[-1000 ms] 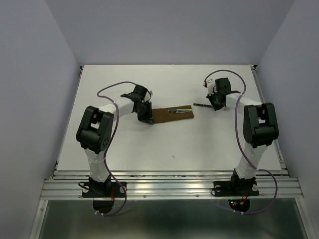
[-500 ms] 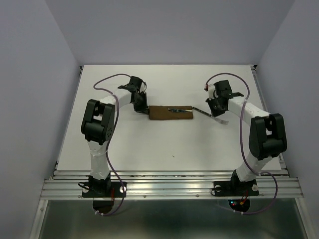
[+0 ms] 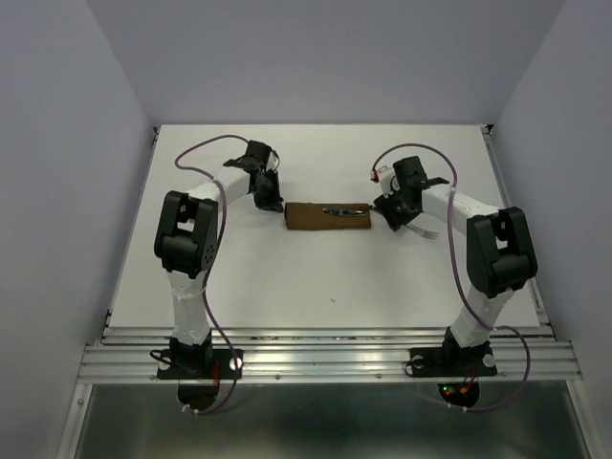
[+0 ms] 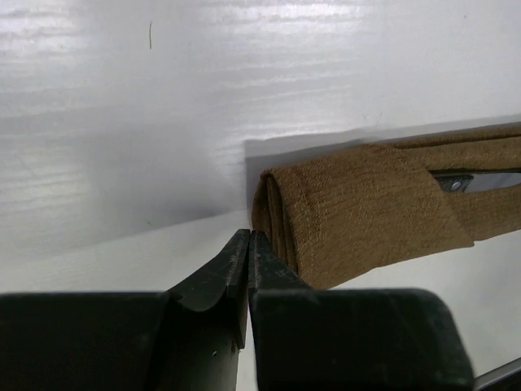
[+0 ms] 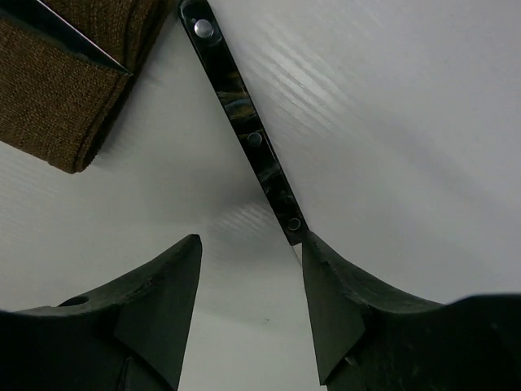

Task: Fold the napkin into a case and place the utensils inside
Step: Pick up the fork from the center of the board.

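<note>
The napkin lies folded as a narrow brown case [image 3: 328,217] [image 4: 358,208] at mid-table. A knife [image 3: 339,209] [image 4: 480,180] [image 5: 73,37] is tucked in it, with its end showing. My left gripper [image 3: 274,204] [image 4: 248,238] is shut, empty, its tips at the case's left end. The fork [image 3: 427,232] lies on the table right of the case. Its dark riveted handle [image 5: 244,130] points toward the case's right end [image 5: 57,98]. My right gripper [image 3: 389,220] [image 5: 248,252] stands open low over the fork, whose handle runs under the right-hand fingertip [image 5: 326,277].
The white table [image 3: 316,277] is walled at the back and both sides, with a metal rail along the near edge. Purple cables loop off both arms over the table.
My right gripper has opened and let go of the fork, which now lies on the table by the case. The left gripper has shifted slightly toward the back, the right one toward the front.
</note>
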Action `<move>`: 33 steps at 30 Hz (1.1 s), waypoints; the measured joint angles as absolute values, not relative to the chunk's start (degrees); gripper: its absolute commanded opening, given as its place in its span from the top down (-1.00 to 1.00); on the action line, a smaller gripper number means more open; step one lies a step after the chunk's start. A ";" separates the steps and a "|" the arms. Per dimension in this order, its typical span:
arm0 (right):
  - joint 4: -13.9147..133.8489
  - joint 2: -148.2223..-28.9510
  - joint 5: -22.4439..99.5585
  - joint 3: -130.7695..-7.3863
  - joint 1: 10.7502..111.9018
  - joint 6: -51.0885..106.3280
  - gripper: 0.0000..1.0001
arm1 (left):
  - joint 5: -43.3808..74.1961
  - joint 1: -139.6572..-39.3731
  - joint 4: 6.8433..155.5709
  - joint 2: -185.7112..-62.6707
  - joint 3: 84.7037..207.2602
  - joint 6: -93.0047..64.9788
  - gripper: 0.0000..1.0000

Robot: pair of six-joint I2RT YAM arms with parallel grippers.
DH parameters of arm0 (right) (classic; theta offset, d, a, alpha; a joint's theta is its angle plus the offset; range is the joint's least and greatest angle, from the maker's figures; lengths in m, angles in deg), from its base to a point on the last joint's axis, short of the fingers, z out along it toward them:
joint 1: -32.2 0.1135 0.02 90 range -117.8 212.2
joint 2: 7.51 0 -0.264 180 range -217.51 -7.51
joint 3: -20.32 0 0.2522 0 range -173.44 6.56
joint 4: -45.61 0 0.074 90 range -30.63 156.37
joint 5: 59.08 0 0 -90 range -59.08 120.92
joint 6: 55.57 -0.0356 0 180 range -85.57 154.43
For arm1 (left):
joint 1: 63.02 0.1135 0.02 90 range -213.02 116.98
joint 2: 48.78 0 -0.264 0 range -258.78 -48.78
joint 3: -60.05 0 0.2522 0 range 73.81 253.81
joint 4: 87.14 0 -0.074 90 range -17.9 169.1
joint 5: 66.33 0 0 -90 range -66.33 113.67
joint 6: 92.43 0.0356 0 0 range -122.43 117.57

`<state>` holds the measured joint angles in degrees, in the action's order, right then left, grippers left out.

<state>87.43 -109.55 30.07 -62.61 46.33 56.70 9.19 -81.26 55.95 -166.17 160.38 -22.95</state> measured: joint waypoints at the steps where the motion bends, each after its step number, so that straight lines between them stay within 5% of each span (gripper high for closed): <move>1: 87.71 -110.75 30.14 -62.59 46.72 57.46 -0.17 | 9.19 -81.26 55.90 -165.75 159.83 -22.95 0.73; 20: 86.90 -113.48 33.31 -62.87 44.21 61.37 -0.11 | 8.69 -80.91 57.13 -161.10 152.92 -23.10 0.73; 26: 86.22 -114.92 37.13 -63.62 43.16 61.46 0.85 | 8.49 -80.51 57.50 -161.05 152.90 -23.19 0.73; 33: 85.70 -115.12 35.65 -63.83 43.16 60.78 0.99 | 8.42 -80.14 56.54 -161.42 154.65 -23.10 0.73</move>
<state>85.70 -115.12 35.65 -63.83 43.16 60.78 8.42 -80.14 56.54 -161.42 154.65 -23.10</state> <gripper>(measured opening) 0.094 0.135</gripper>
